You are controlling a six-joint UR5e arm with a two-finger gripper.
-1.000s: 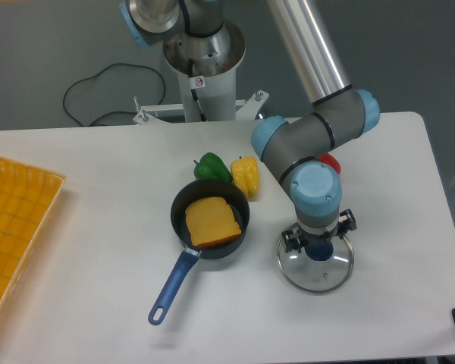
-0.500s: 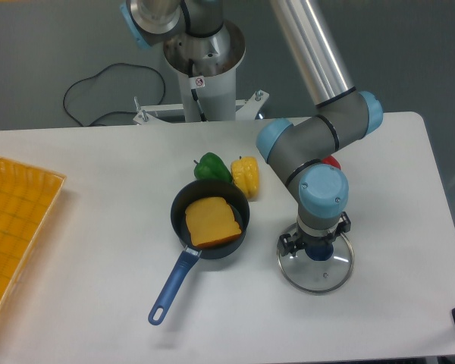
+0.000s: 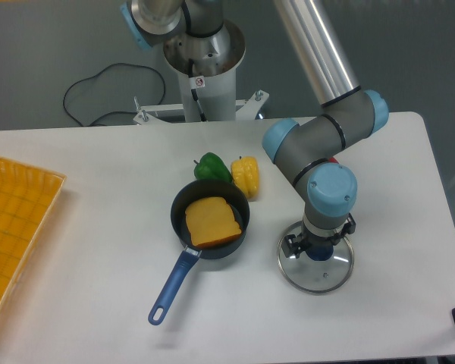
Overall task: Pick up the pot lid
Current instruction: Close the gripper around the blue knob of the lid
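Pot lid [image 3: 312, 279] lies flat and round, knob [image 3: 320, 252] upward, below the end effector's [image 3: 321, 235] spread fingers.

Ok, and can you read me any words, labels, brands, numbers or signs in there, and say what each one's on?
No text can be read.
Small white tag with a red mark, near the top: too small to read.
Frying pan and glass pot lid: no lettering that I can make out.
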